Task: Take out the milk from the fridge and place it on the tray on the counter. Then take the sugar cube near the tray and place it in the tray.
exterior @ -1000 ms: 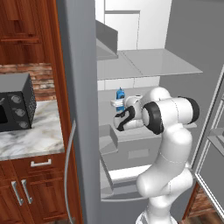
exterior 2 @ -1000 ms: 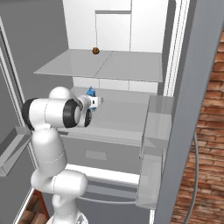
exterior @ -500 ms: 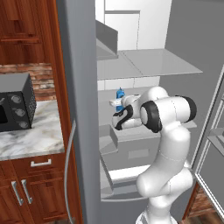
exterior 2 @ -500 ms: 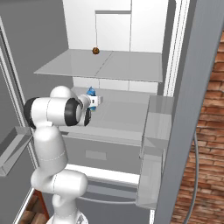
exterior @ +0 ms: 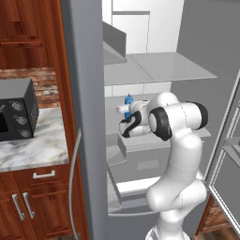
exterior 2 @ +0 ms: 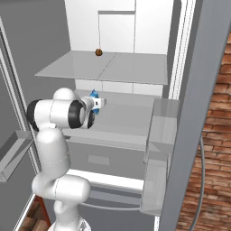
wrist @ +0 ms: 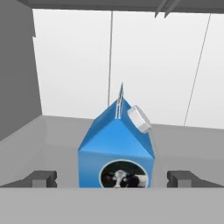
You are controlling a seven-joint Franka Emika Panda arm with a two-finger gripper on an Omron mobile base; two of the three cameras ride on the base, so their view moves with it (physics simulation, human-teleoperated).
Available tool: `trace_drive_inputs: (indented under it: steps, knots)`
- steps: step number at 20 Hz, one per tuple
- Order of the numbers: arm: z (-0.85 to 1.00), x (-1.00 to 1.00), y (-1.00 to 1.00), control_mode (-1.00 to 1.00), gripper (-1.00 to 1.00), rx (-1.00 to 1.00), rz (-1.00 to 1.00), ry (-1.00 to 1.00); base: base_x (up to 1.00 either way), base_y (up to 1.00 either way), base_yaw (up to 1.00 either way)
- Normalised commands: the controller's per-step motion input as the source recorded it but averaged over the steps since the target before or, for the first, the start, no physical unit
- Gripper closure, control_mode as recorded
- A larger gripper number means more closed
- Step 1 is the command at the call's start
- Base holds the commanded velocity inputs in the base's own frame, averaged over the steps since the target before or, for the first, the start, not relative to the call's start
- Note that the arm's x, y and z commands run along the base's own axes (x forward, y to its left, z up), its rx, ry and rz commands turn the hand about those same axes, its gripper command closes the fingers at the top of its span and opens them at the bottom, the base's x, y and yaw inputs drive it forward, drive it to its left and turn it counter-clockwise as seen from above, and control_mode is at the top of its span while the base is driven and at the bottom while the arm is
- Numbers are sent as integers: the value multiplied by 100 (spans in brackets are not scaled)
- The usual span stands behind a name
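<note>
The milk (wrist: 116, 148) is a small blue carton with a gabled top, a white cap and a round cow label. It stands upright on a pale shelf inside the open fridge (exterior: 86, 93). My gripper (wrist: 113, 179) is open, one fingertip (wrist: 43, 178) on each side of the carton with a gap on both sides. From the base views the hand (exterior: 123, 111) reaches in at shelf height, with the carton's blue top (exterior: 128, 100) (exterior 2: 94, 94) just beyond it. The tray and the sugar cube are out of view.
The counter (exterior: 28, 145) with a black microwave (exterior: 16, 110) lies left of the fridge door and its long handle (exterior: 74, 178). A glass shelf (exterior 2: 103, 67) carrying a small brown ball (exterior 2: 98, 52) hangs above the hand. Door bins (exterior 2: 158, 135) stand to the right.
The hand has crept slightly closer to the carton. Its jaws have stayed wide apart and the carton has not moved.
</note>
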Motion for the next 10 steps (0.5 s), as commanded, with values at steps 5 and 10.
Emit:
trace_drive_inputs:
  steps: [5,10]
  knots:
    - [0,7,0,-100,-100,0,0,0,0,0,0]
    - [0,12,0,-100,-100,0,0,0,0,0,0]
